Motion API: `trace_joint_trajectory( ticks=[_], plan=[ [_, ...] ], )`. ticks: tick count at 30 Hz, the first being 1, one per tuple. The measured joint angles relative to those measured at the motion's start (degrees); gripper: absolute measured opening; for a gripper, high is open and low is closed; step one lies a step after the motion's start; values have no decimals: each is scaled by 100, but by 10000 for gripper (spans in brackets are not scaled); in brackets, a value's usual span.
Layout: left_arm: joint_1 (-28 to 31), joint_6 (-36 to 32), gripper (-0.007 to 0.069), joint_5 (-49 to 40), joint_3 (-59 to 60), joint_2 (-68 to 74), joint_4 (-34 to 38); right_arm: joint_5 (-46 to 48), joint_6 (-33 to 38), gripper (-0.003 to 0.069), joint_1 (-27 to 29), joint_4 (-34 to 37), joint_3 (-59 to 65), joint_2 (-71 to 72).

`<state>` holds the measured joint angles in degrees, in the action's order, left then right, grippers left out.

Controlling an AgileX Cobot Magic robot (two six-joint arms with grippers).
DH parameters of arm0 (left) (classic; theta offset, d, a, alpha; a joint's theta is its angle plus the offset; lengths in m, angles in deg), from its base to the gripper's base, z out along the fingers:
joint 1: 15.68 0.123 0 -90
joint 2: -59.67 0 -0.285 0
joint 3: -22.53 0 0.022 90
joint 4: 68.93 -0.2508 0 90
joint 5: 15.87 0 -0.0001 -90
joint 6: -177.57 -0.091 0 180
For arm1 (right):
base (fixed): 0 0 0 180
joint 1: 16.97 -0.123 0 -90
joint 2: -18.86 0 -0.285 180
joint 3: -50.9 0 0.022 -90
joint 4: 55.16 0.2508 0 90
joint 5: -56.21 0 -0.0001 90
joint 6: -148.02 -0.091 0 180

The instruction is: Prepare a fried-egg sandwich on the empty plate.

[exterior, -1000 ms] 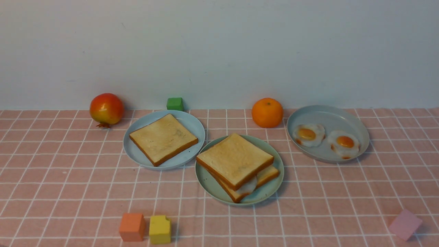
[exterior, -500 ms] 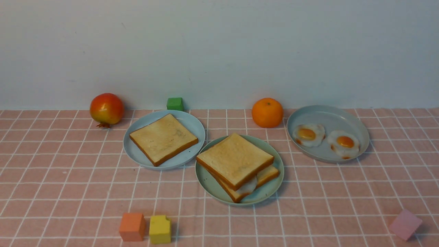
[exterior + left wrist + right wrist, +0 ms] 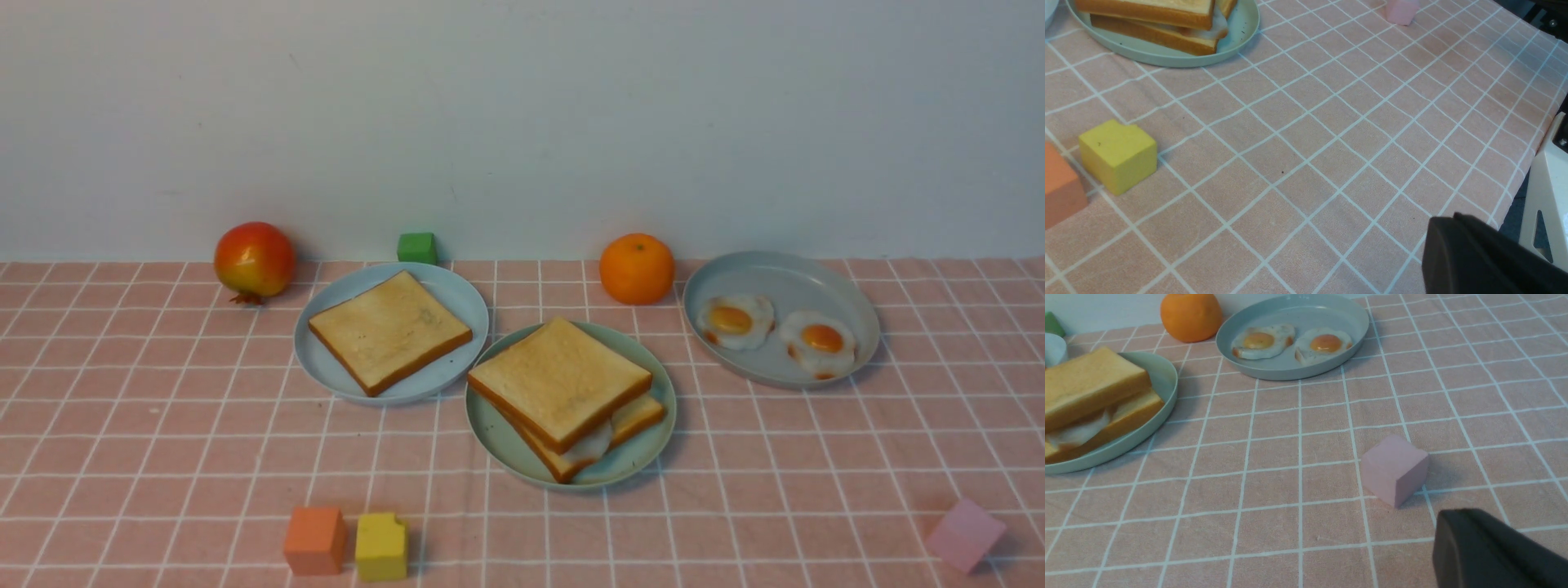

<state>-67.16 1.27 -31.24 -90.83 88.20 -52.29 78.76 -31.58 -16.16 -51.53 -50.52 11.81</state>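
Note:
The fried-egg sandwich (image 3: 563,392) lies on the mint-green plate (image 3: 498,433) at the table's middle: two toast slices with white egg showing at the near edge. Neither gripper appears in the front view. In the left wrist view the sandwich (image 3: 1155,16) and plate (image 3: 1237,36) lie far off, and my left gripper (image 3: 1447,218) hangs shut and empty near the cloth's edge. My right gripper (image 3: 1457,514) is shut and empty too, close to a pink cube (image 3: 1394,469), with the sandwich (image 3: 1094,396) well away.
A pale blue plate (image 3: 457,286) bears one toast slice (image 3: 390,331). A grey-blue plate (image 3: 784,269) holds two fried eggs. An orange (image 3: 637,268), a red fruit (image 3: 254,260) and a green cube (image 3: 417,247) stand at the back. Orange (image 3: 314,540) and yellow (image 3: 381,545) cubes sit near the front.

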Motion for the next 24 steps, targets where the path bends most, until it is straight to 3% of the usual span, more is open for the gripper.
trace_joint_trajectory(
  ticks=[20, 24],
  plan=[
    [0, 0, 13, 0, 0, 0, 5, 0, 0, 4, 0, 0, 0, 0],
    [0, 8, 13, 134, 26, 0, -272, 0, 0, 7, 0, 0, 0, 0]
  ],
)
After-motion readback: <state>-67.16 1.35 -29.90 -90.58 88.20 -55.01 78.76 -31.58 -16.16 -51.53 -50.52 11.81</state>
